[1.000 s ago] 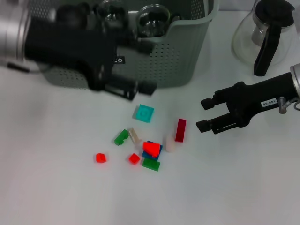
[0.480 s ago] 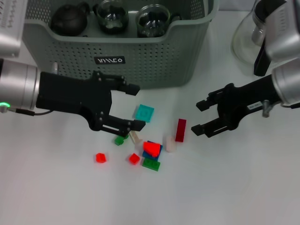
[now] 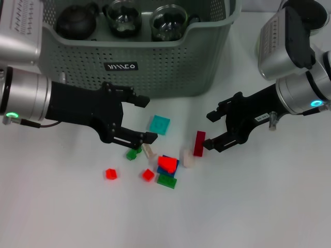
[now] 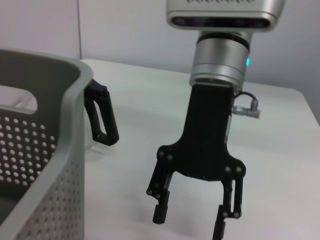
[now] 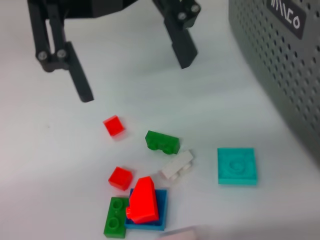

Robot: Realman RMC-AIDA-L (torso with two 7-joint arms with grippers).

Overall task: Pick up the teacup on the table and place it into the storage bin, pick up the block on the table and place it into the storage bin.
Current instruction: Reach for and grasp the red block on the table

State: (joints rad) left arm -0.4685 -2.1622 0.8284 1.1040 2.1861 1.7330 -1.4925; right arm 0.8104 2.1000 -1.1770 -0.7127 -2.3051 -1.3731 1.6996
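In the middle of the white table [image 3: 62,217] I see the blocks lying in a loose group. A teal square plate [image 3: 159,124] lies nearest to the storage bin [image 3: 170,67]. Below it there is a small dark green brick [image 3: 133,153] and just beside that a white brick [image 3: 149,151]. A red wedge piece [image 3: 166,164] sits on a blue plate [image 3: 172,166], and a green flat brick [image 3: 166,181] touches the front edge of the blue one. Two small red cubes [image 3: 110,173] lie on the left part of the group, apart from each other. On the right side a dark red long brick [image 3: 199,143] lies next to a pale pink piece [image 3: 187,158].

The storage bin stands behind the blocks, at the far edge of the table. Inside it I see a dark teapot [image 3: 75,20] and two glass teacups [image 3: 124,15] side by side.

My left gripper [image 3: 143,118] hangs over the table, between the bin and the blocks, and its fingers are spread apart with nothing between them; the lower fingertip is well above the table. My right gripper [image 3: 211,130] comes from the right side, also spread wide and empty, and its lower fingertip is just beside the dark red long brick. I cannot tell if it touches it.
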